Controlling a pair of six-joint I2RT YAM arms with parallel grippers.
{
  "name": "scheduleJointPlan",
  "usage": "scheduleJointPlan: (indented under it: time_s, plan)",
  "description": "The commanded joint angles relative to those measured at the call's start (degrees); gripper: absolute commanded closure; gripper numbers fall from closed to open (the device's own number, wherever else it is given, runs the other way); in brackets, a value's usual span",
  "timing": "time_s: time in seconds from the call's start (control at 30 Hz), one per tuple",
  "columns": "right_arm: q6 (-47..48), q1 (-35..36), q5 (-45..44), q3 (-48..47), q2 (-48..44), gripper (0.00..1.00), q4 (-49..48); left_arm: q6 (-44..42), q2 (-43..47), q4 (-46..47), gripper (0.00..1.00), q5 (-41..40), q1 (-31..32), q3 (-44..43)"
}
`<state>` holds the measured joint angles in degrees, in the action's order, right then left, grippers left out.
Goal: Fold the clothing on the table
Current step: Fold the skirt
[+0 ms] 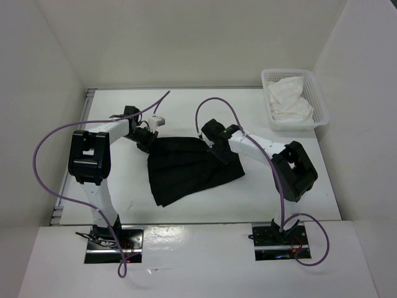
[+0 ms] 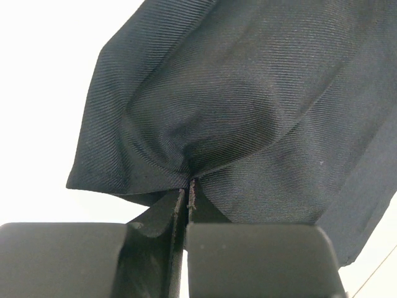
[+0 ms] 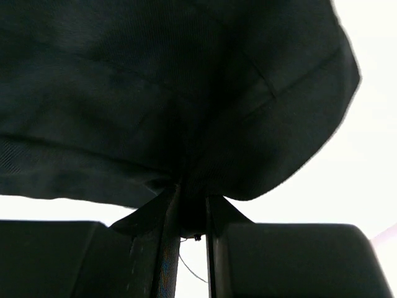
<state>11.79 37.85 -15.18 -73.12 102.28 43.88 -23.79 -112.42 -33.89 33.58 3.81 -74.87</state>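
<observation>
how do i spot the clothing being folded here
On the white table, look at the middle. The black cloth lies there, its far edge pinched by the left gripper and right gripper. It is the only dark fabric; the white cloth sits in the basket in the far right corner.

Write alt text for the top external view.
The left gripper and right gripper pinch the far corners of a black garment lying on a white table. A basket of white cloth sits at the far right corner.
</observation>
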Motion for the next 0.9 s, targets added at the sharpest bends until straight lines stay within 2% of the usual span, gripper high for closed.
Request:
scheduleJointPlan:
  time_s: [0.0, 0.03, 0.07, 0.1, 0.13, 0.17, 0.2, 0.27, 0.3, 0.4, 0.43, 0.5, 0.63, 0.87]
  plan:
    - [1.13, -1.72, 0.94, 2.19, 1.61, 1.00, 2.44, -0.38, -0.61, -0.92, 1.00, 2.45, -0.30, -0.71]
    - [1.82, -2.24, 1.55, 2.19, 1.61, 1.00, 2.44, -0.38, -0.61, -0.92, 1.00, 2.45, -0.30, -0.71]
    - [1.83, -3.38, 1.56, 2.72, 2.30, 0.95, 2.44, -0.38, -0.61, -0.92, 1.00, 2.45, -0.30, -0.71]
    - [1.83, -4.00, 2.08, 2.72, 2.83, 0.82, 2.44, -0.38, -0.61, -0.92, 1.00, 2.45, -0.30, -0.71]
    - [2.70, -4.01, 2.78, 2.72, 2.84, 0.75, 2.96, -0.38, -0.61, -0.92, 1.00, 2.45, -0.30, -0.71]
    - [3.41, -4.79, 3.57, 3.42, 2.84, 0.64, 3.58, -0.38, -0.61, -0.92, 1.00, 2.45, -0.30, -0.71]
    - [4.02, -4.80, 3.58, 3.43, 3.53, 0.49, 3.58, -0.38, -0.61, -0.92, 1.00, 2.45, -0.30, -0.71]
    - [4.55, -4.80, 3.05, 4.13, 3.54, 0.38, 4.81, -0.90, -0.61, -0.92, 1.00, 2.45, -0.30, -0.71]
    - [5.08, -4.80, 3.66, 4.13, 3.54, 0.27, 5.42, -0.91, -0.61, -0.92, 1.00, 2.45, -0.30, -0.71]
    - [6.49, -6.02, 5.76, 4.13, 0.92, 0.15, 7.62, -0.91, -0.61, -0.92, 1.00, 2.45, -0.30, -0.71]
    - [7.36, -6.55, 7.78, 2.48, 0.03, 0.08, 8.15, -0.91, -0.61, -0.92, 1.00, 2.45, -0.30, -0.71]
    - [8.06, -9.26, 10.51, 0.27, -1.55, 0.06, 10.25, -0.91, -0.61, -1.44, 1.00, 2.45, -0.30, -0.71]
    - [9.30, -14.98, 22.44, -6.67, -3.49, 0.04, 14.39, -0.91, -0.61, -1.44, 1.00, 2.45, -0.30, -0.71]
    - [8.16, -16.14, 25.44, -6.15, -3.57, 0.04, 12.37, -0.91, -0.61, -1.44, 1.00, 2.45, -0.30, -0.71]
